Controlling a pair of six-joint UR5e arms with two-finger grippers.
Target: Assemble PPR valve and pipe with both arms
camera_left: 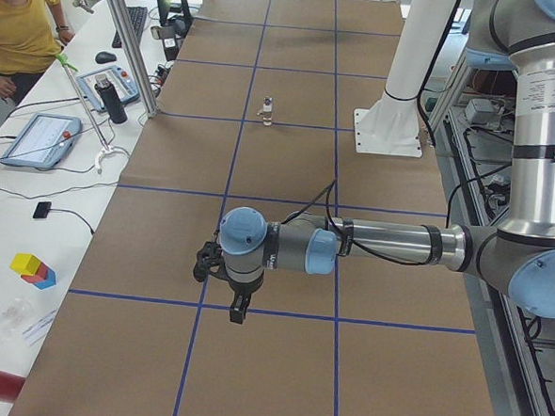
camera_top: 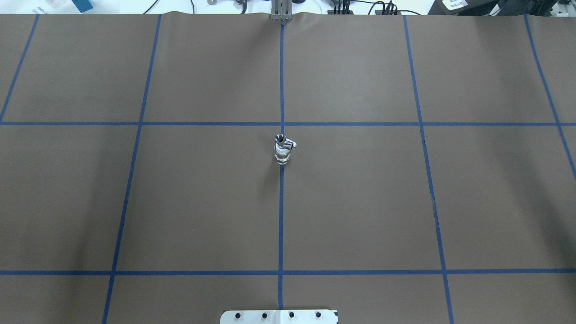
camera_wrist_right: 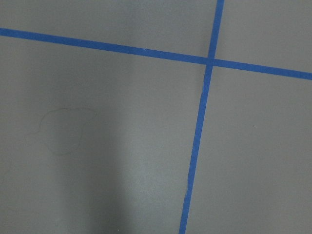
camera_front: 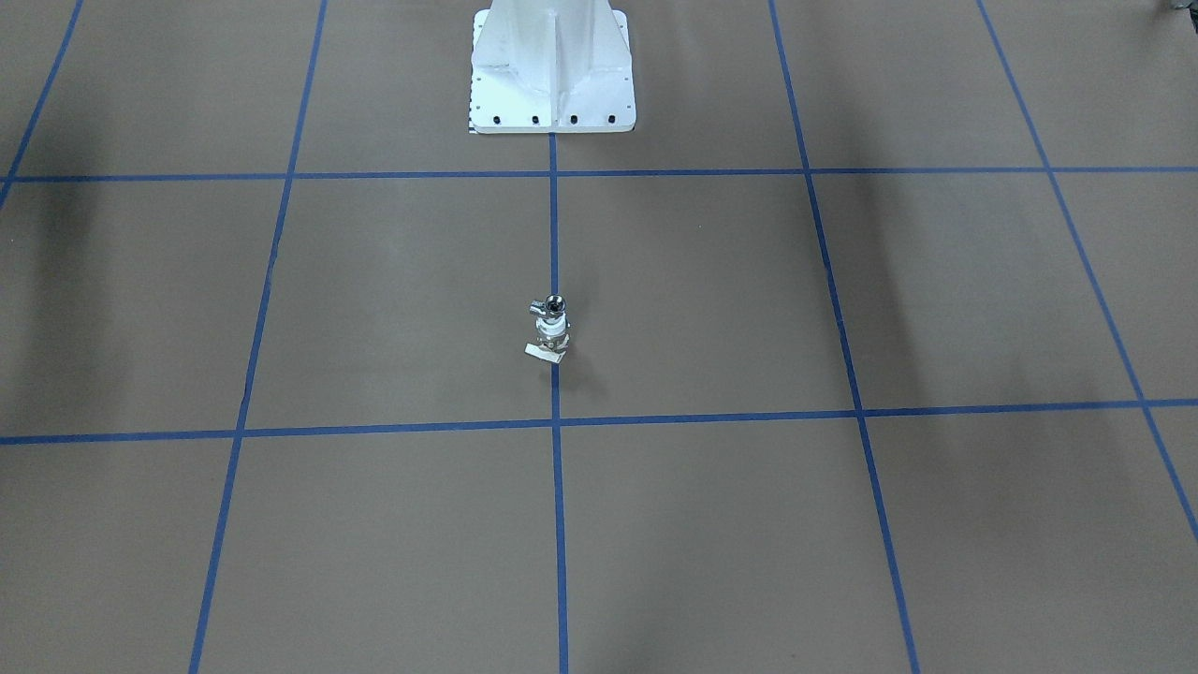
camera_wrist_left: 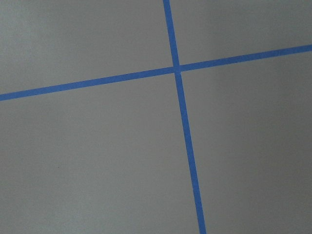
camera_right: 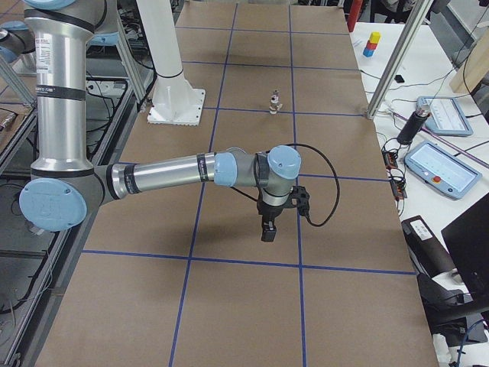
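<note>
The PPR valve (camera_front: 551, 328) stands upright on the centre tape line, its white collar and flat white tab at the bottom. The chrome pipe (camera_front: 552, 305) sits on top of it, joined to it. Both also show in the overhead view, the valve (camera_top: 282, 155) with the pipe (camera_top: 283, 141) on it. No gripper touches them. My left gripper (camera_left: 238, 315) shows only in the exterior left view, hanging over the table far from the piece. My right gripper (camera_right: 267, 234) shows mainly in the exterior right view, likewise far off. I cannot tell whether either is open or shut.
The white pedestal (camera_front: 552, 70) stands at the robot's side of the brown, blue-taped table (camera_top: 360, 202). Both wrist views show only bare paper and tape. An operator (camera_left: 15, 22) stands by a side bench with tablets and a bottle.
</note>
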